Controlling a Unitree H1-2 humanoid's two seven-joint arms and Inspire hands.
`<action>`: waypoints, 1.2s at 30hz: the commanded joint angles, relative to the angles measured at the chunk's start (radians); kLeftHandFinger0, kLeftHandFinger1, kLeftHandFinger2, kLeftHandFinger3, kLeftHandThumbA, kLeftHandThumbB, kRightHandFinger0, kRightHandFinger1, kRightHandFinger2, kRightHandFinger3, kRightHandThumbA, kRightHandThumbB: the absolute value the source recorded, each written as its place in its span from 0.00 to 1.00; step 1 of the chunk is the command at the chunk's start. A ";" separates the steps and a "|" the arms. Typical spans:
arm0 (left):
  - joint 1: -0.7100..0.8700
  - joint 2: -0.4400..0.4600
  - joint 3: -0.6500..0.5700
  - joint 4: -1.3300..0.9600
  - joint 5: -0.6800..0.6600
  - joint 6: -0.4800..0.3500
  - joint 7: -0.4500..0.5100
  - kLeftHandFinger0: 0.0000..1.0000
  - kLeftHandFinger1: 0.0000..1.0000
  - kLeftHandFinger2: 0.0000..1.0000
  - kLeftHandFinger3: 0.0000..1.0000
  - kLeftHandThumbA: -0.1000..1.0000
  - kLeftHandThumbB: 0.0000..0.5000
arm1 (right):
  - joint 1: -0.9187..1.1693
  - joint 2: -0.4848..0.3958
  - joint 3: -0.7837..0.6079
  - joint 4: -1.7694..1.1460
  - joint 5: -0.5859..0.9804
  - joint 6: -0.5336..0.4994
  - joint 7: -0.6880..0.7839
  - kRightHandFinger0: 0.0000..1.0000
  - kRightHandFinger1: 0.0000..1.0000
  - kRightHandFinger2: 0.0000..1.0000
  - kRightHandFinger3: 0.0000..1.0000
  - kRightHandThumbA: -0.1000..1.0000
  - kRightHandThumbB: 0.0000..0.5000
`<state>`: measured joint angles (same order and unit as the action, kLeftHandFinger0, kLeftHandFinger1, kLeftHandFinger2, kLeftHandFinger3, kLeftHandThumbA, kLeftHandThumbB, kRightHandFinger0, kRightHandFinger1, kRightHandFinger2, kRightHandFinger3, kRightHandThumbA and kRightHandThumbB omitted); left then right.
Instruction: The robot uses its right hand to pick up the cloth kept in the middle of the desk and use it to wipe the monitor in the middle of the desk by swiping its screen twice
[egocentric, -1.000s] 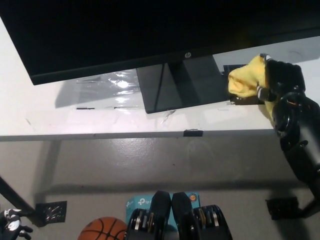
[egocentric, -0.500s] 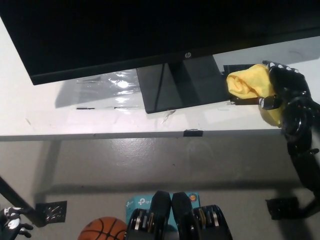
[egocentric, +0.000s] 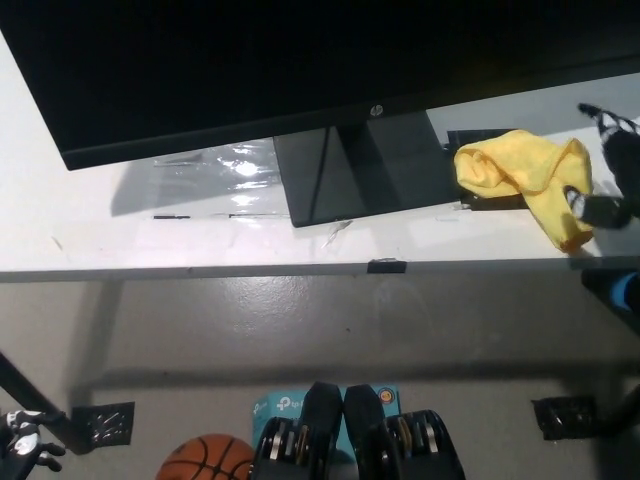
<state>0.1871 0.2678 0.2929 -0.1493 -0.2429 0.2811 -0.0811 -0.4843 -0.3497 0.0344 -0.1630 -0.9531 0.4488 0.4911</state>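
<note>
The yellow cloth (egocentric: 525, 175) lies crumpled near the desk's (egocentric: 200, 235) right front edge — the black right hand (egocentric: 610, 170) is clear of it, finger state unclear — beside the monitor (egocentric: 300, 70) stand.

Monitor (egocentric: 300, 70) overhanging desk (egocentric: 150, 235) rear, its stand (egocentric: 360, 165) blocking centre, bare desk left

Right hand (egocentric: 612, 170) at right edge — fingers spread; left hand (egocentric: 22, 437) low, bottom-left corner.
</note>
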 joint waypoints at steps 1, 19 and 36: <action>-0.006 0.033 0.012 -0.027 0.009 -0.011 -0.003 0.36 0.37 0.57 0.71 0.00 0.47 | 0.170 0.020 -0.091 -0.257 0.095 -0.026 -0.115 0.84 1.00 1.00 1.00 0.51 0.58; -0.002 0.035 0.009 -0.026 -0.002 -0.012 -0.015 0.35 0.36 0.54 0.71 0.00 0.46 | 0.474 0.455 -0.390 0.049 0.668 -0.470 -0.442 0.00 0.10 0.41 0.61 0.32 0.22; -0.030 0.043 -0.010 0.000 -0.002 -0.037 -0.040 0.35 0.35 0.53 0.71 0.00 0.45 | 0.487 0.320 -0.284 0.153 0.674 -0.543 -0.325 0.00 0.03 0.22 0.62 0.37 0.24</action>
<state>0.1700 0.2707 0.2860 -0.1331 -0.2434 0.2812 -0.0892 0.0088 0.0209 -0.2953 -0.0256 -0.3464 0.0829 0.1973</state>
